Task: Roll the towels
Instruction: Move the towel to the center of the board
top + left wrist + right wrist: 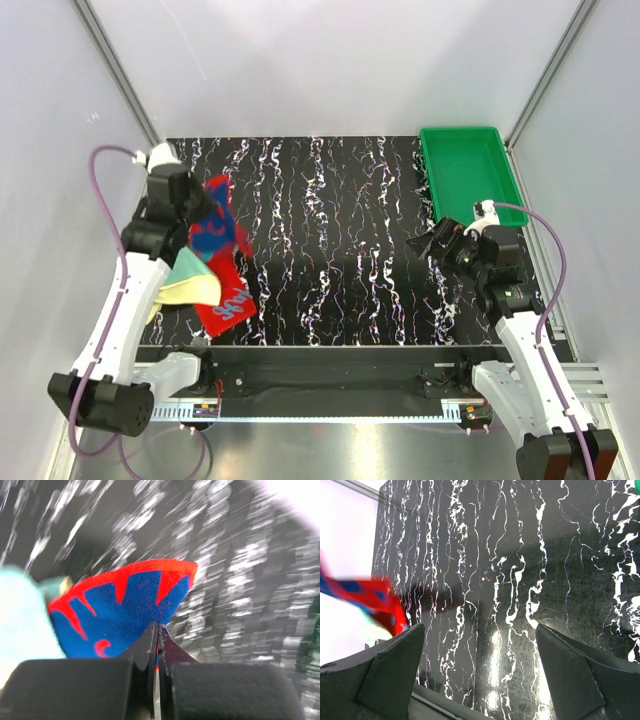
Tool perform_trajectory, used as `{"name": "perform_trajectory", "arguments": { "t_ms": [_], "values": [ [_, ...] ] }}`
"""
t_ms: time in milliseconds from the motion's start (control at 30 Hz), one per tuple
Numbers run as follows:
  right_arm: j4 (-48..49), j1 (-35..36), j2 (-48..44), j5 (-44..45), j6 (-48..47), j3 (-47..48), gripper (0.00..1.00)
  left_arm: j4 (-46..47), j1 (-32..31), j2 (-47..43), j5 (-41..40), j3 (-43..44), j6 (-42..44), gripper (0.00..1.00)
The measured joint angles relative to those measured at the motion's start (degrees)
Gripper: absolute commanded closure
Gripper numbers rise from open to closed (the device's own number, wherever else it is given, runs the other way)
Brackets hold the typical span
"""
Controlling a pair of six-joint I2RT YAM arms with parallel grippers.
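Observation:
The red towel with blue blotches (222, 262) hangs lifted at the left of the black mat, its lower end draping near the mat's front left. My left gripper (212, 207) is shut on its upper edge; in the left wrist view the cloth (125, 610) fans out beyond the closed fingertips (158, 630). The towel's pale yellow and teal underside shows folded over under the left arm, partly overlapping the red side. My right gripper (432, 243) is open and empty above the mat's right side. In the right wrist view the red towel (367, 594) shows at far left.
A green plastic tray (468, 172) sits at the mat's back right corner. The black marbled mat (330, 240) covers the table. White walls enclose the workspace on three sides.

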Motion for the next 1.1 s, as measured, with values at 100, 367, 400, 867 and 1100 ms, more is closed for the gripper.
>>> {"name": "perform_trajectory", "arguments": {
  "t_ms": [100,367,400,867,1100],
  "values": [
    [-0.20,0.00,0.59,0.00,0.00,0.24,0.00,-0.79,-3.52,0.33,2.05,8.63,1.31,1.00],
    [-1.88,0.02,1.16,0.04,-0.52,3.13,0.00,2.54,-16.76,1.86,9.79,1.44,1.90,0.49],
    [-1.95,0.07,1.14,0.04,-0.70,3.21,0.00,4.07,-18.12,2.01,12.13,-2.54,1.64,0.33],
    [-4.22,20.11,22.64,5.70,-1.75,12.15,0.00,2.86,-17.42,-2.32,1.46,-17.00,-2.38,0.01],
    [-4.35,28.98,40.33,9.55,-1.27,21.35,0.00,7.04,7.41,0.22,1.49,-25.29,-4.24,0.01]
  ]
}}
